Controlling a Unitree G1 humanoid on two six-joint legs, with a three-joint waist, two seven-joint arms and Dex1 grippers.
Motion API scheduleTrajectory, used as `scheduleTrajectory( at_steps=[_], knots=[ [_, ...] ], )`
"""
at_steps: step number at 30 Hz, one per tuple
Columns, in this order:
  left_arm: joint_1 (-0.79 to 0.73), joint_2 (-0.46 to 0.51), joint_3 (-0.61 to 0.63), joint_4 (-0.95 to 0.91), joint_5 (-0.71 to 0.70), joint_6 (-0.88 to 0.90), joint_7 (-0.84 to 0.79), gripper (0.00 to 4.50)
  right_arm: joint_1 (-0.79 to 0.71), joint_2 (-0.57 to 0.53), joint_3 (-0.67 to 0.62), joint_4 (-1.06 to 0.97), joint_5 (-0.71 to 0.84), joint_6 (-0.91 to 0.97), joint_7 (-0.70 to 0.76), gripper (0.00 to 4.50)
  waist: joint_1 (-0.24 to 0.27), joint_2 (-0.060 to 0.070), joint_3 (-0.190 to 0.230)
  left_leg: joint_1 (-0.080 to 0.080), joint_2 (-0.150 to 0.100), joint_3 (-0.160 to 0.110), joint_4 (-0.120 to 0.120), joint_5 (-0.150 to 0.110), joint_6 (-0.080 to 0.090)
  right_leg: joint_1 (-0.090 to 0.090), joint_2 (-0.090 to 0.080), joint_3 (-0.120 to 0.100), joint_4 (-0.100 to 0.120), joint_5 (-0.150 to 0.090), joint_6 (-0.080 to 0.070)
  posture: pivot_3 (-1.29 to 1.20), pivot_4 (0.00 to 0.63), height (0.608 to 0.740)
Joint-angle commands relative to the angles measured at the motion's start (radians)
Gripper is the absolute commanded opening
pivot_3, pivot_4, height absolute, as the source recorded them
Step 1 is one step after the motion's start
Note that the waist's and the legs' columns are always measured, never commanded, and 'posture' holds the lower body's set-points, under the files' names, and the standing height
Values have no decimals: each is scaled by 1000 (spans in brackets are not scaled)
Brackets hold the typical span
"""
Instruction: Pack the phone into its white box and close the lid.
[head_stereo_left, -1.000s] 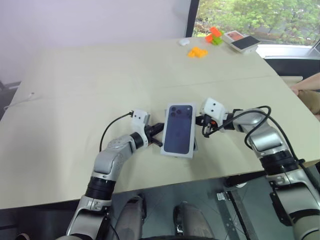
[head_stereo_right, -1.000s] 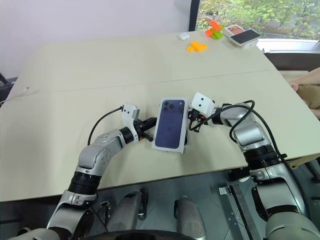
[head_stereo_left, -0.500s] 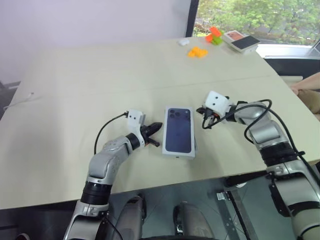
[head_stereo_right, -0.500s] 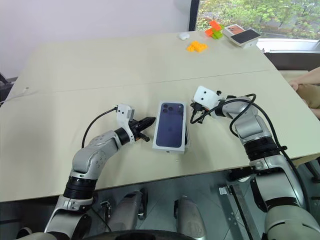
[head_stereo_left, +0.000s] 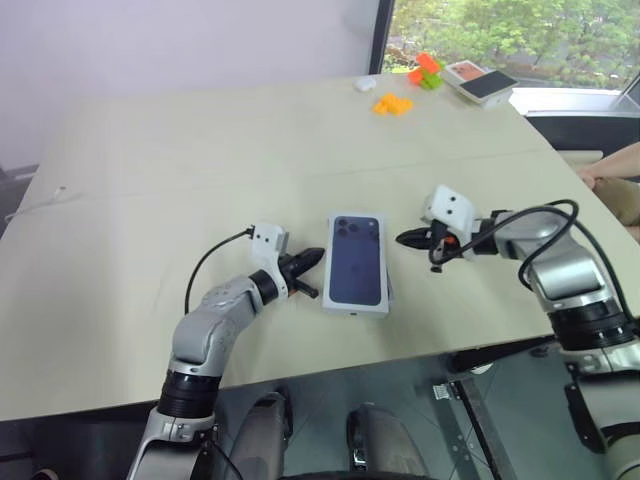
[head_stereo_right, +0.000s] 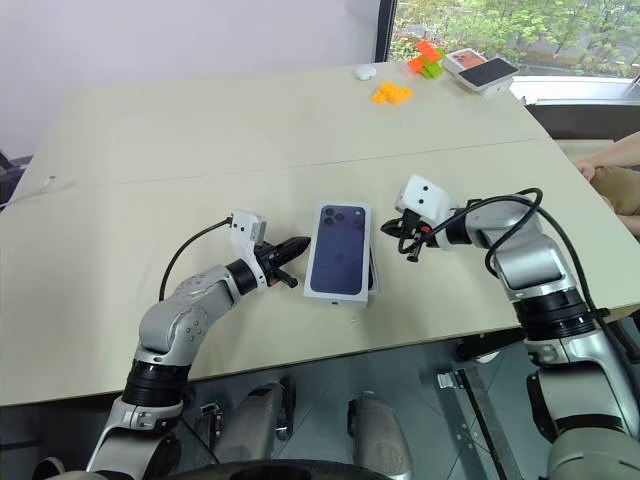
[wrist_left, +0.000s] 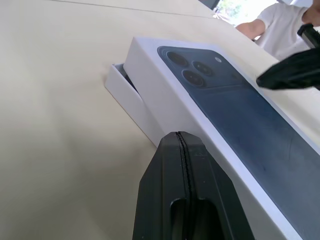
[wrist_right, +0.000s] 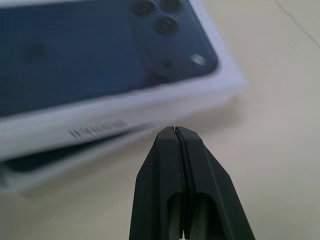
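The lid (head_stereo_left: 357, 262), white with a dark blue phone picture on top, lies flat on the white box (wrist_left: 120, 82). It sits slightly askew, so a corner of the tray sticks out from under it. The phone itself is hidden. My left gripper (head_stereo_left: 315, 258) is shut and empty, its tip a short gap from the lid's left side. My right gripper (head_stereo_left: 403, 239) is also shut and empty, pointing at the lid's right side from a little farther off. In the right wrist view the lid's side wall (wrist_right: 115, 117) lies just beyond the closed fingertips.
At the far right of the table are orange blocks (head_stereo_left: 394, 103), a green-and-orange block (head_stereo_left: 428, 70), a small white object (head_stereo_left: 366, 84) and a white box with a black-and-red top (head_stereo_left: 482, 82). A person's arm (head_stereo_left: 615, 170) rests at the right edge. The table's front edge runs close below the box.
A second ago the lid was tilted up between both grippers; now it lies flat on the box. The right gripper has drawn away to the right, the left slightly to the left.
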Motion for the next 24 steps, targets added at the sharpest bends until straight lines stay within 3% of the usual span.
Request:
scheduleTrajectory(
  at_steps=[1,24],
  knots=[
    [4,-3,-13,-50,-14,2,-6,0,16,10,6,-87,9,34,-28,29,1,0,0,0,0,0,0,0,0,0,0,0,0,0,0,0,150,740],
    [-27,-36,-42,-12,10,-22,1,0,-36,52,55,60,-79,-106,-93,29,0,0,0,0,0,0,0,0,1,0,0,0,0,0,0,0,150,740]
  ],
)
